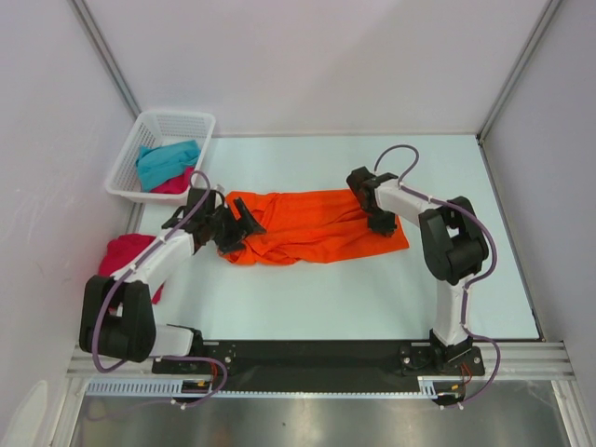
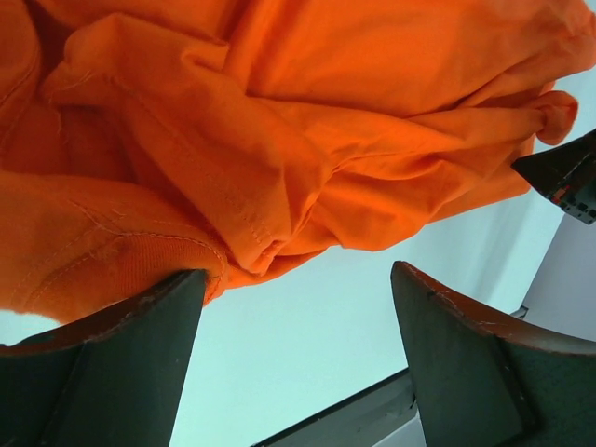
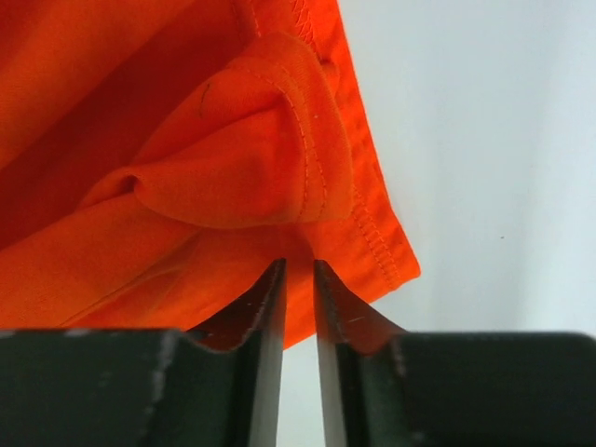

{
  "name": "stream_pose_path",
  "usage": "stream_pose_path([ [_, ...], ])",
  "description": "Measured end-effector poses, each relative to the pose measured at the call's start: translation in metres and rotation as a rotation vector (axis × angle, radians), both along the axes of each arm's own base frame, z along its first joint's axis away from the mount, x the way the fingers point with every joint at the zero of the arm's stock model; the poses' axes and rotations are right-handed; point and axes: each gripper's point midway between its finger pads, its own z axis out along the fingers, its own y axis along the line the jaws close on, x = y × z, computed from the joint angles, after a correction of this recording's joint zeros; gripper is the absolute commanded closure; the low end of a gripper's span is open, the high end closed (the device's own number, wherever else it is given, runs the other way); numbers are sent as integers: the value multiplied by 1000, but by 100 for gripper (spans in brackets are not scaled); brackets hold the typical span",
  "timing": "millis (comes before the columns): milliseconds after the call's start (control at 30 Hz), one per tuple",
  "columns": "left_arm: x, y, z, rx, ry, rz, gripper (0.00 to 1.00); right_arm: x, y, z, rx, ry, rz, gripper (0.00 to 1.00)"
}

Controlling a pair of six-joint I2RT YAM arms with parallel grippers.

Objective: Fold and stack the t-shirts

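In the middle of the table (image 1: 372, 298), the orange t-shirt (image 1: 307, 228) lies rumpled, stretched left to right between the arms; the right gripper (image 3: 298, 265) has its jaws almost together, just over the cloth near the hemmed corner at the shirt's right end; the left gripper (image 2: 296, 275) stands wide apart at the bunched left end, cloth brushing one finger but nothing caught. The step looks like taking both ends to spread the shirt flat; the left claw should reach deeper over a single hem, not the wad of folds, before closing; then both should draw apart evenly. The right jaws hold no cloth yet; the top view hides only their tips. The teal t-shirt (image 1: 168, 160) and a pink t-shirt (image 1: 177, 182) lie in the basket (image 1: 140, 130) at the far left; a second pink t-shirt (image 1: 126, 250), further left on the table, is partly covered by the left arm.
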Motion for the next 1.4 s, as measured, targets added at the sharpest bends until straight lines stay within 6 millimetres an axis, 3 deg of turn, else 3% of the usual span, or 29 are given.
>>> stream_pose_path([
  [167,-14,7,-5,20,20,18,20,-8,-3,-12,17,25,-7,78],
  [333,-20,14,11,34,-27,40,22,-10,-6,-15,17,23,-12,74],
  [433,-28,18,13,39,-57,52,32,-11,-7,-14,21,10,-13,76],
  [533,-45,22,-10,46,-13,56,45,-12,-8,-15,22,3,-14,80],
  [600,-62,24,-36,58,59,58,63,-13,-8,-15,23,2,-14,81],
  [667,-74,26,-54,65,118,64,66,-13,-8,-15,24,0,-13,81],
  [767,-79,28,-66,77,153,68,66,-15,-10,-15,20,0,-14,81],
  [1000,-72,29,-68,84,132,75,65,-19,-16,-15,2,13,-19,78],
  [1100,-72,31,-68,93,131,79,43,-19,-17,-14,-1,17,-20,75],
  [1133,-73,32,-68,101,130,80,31,-20,-18,-14,-3,18,-21,75],
  [1200,-74,36,-63,122,122,87,24,-20,-18,-14,-6,18,-21,73],
  [1400,-63,51,-29,183,9,137,22,-20,-19,-14,-9,19,-21,73],
])
